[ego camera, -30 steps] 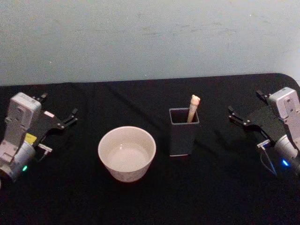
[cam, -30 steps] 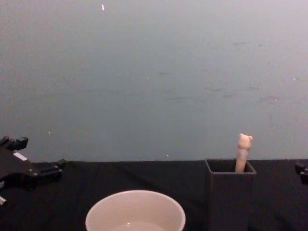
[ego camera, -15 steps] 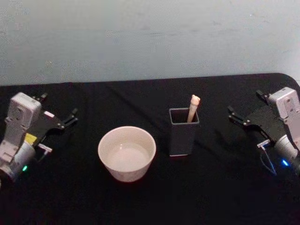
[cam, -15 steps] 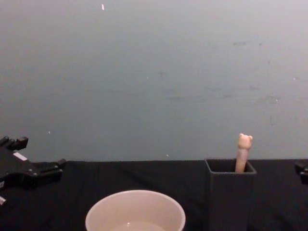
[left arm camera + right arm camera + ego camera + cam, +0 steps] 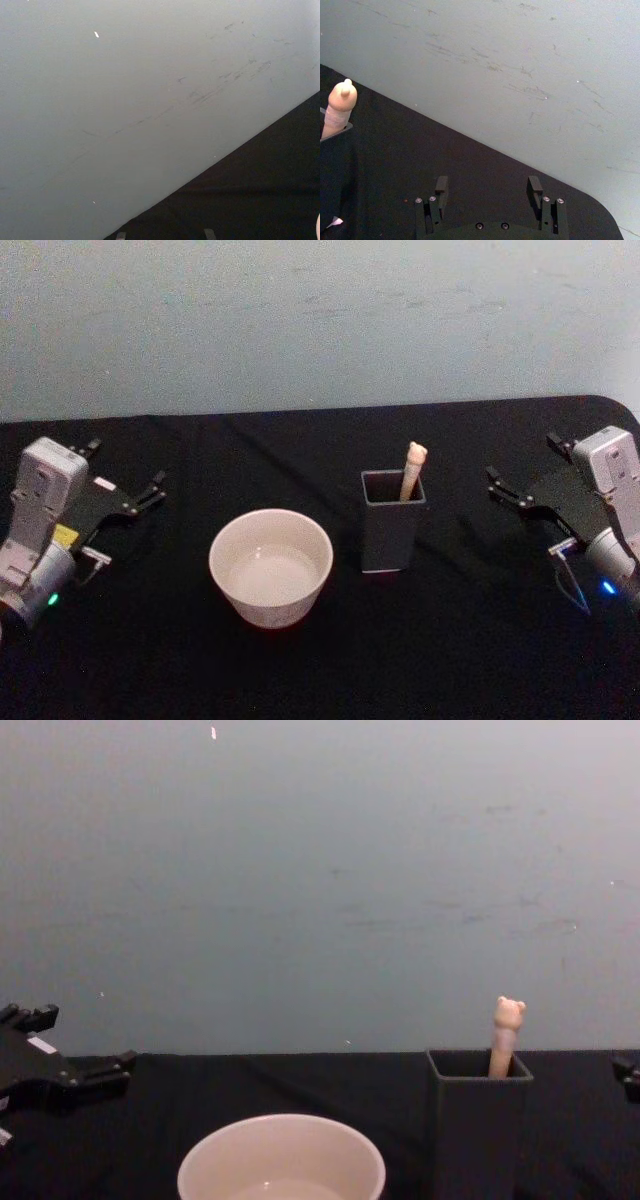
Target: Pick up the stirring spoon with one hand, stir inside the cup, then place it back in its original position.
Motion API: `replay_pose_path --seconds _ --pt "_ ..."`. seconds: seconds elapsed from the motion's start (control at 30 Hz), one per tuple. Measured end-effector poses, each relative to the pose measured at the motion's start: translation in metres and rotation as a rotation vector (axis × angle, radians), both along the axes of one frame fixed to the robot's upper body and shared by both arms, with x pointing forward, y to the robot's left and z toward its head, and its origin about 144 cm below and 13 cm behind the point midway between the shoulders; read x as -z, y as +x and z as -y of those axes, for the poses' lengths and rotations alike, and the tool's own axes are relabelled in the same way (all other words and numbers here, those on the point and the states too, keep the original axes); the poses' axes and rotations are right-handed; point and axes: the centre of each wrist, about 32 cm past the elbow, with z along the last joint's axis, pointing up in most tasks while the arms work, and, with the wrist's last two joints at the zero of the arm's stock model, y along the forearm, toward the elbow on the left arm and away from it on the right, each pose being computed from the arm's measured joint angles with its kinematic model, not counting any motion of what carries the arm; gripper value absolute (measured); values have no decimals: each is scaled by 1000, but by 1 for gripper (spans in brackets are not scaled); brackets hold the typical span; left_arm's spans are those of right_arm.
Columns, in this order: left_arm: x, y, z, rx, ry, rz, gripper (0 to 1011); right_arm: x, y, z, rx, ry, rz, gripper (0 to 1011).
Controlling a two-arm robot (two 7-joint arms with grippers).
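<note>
Centre of black cloth-covered tabletop (image 5: 300, 680): wide round cream-white cup (image 5: 268, 612) stands upright, mouth up. Tall dark grey square box-shaped holder (image 5: 388, 540) stands just beside it on robot's right, not touching. Slim beige-handled stirring spoon w/ small bear-head knob (image 5: 412, 470) stands in the holder, leaning on a far corner. Knob and upper handle project above the rim; bowl end hidden inside. Judgement: the lean and projection leave the knob end free for a pinch w/o touching the holder walls.

Left end effector (image 5: 125, 463), black, two-fingered, sits at far left of tabletop, well apart from cup. Its fingers are spread apart, nothing between them. Right end effector (image 5: 522, 457), also black and two-fingered, sits at far right, approx. level w/ holder but well apart from it. Right wrist view confirms fingers (image 5: 441, 185) spread wide, nothing held, spoon knob off to one side of its aim.

Status: task at start. Spoon not yet lifted; cup contents not determinable. Judgement: both arms sit outboard to keep the work zone open. Right unit is nearer the holder, so the likelier pick for the grasp. Cup lies beyond the holder from it, so the carry must clear the holder rim. Risk: holder is tall, narrow and thin-walled, and may tip if spoon drags on exit. Lift should be near-vertical.
</note>
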Motion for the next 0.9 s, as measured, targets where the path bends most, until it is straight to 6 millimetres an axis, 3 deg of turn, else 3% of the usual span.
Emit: replay_pose_path --seconds 0.9 --pt "0 0 0 0 0 0 1001 0 0 0 0 0 0 1002"
